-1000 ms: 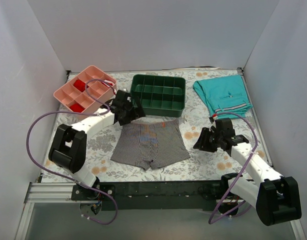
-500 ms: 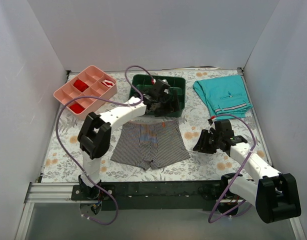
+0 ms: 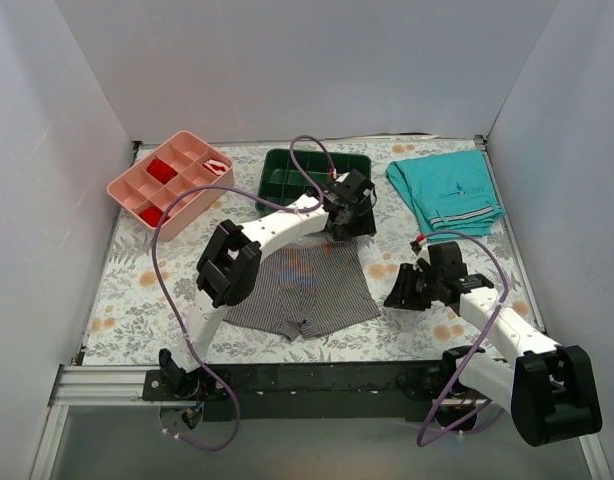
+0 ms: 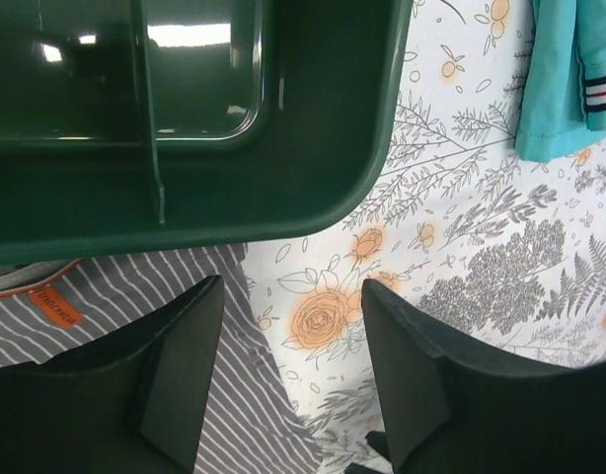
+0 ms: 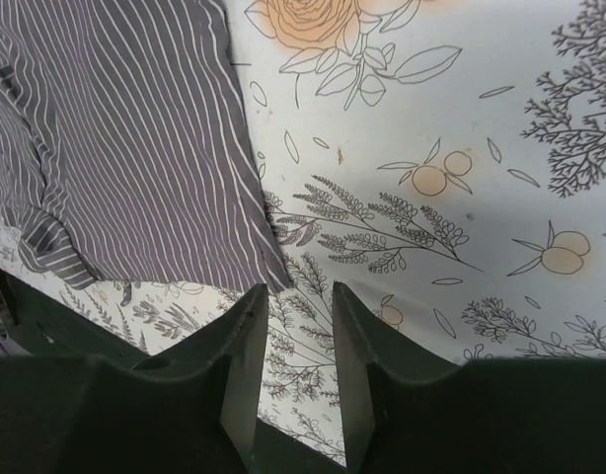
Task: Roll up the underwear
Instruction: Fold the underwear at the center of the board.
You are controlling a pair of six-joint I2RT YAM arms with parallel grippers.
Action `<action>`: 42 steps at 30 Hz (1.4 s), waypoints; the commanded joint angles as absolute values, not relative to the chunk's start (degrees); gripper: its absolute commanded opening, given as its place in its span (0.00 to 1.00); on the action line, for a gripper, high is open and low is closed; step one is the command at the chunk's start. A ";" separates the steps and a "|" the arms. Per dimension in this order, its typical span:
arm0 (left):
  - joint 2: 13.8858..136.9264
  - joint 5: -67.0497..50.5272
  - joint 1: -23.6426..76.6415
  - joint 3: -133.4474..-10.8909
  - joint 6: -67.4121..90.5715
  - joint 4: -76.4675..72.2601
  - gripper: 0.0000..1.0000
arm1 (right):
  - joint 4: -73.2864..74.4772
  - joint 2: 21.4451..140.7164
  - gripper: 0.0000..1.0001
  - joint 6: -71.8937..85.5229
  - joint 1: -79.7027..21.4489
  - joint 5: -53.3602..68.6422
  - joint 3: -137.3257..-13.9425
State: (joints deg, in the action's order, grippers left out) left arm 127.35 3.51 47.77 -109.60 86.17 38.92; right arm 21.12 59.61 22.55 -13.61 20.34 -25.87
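The underwear (image 3: 302,285), grey with fine pinstripes, lies flat on the flowered tablecloth, waistband toward the far side. My left gripper (image 3: 347,225) is open and empty above the waistband's right corner, next to the green tray. In the left wrist view the left gripper (image 4: 293,336) straddles the cloth's edge, with the underwear (image 4: 106,286) and its orange label (image 4: 54,304) at lower left. My right gripper (image 3: 395,290) is open and empty just right of the underwear's right leg. In the right wrist view the right gripper (image 5: 295,296) sits over bare tablecloth just off the hem corner of the underwear (image 5: 125,128).
A dark green compartment tray (image 3: 307,175) stands just behind the underwear and fills the top of the left wrist view (image 4: 185,118). A pink tray (image 3: 172,180) with red pieces is at far left. Folded teal shorts (image 3: 447,195) lie at far right. White walls enclose the table.
My left arm has swung right, from near the pink tray across the green tray's front to the underwear's far right corner. My right gripper has barely moved.
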 commanded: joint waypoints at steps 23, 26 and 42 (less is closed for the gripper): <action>131.75 10.72 49.57 -113.47 89.56 43.59 0.47 | 20.04 56.51 0.39 19.95 -13.45 23.82 -24.87; 132.19 11.16 49.57 -113.73 90.08 44.21 0.47 | 20.30 55.90 0.39 20.21 -13.45 23.56 -24.79; 134.90 14.06 49.57 -118.64 90.62 44.91 0.44 | 19.69 54.93 0.39 20.48 -13.45 23.55 -24.17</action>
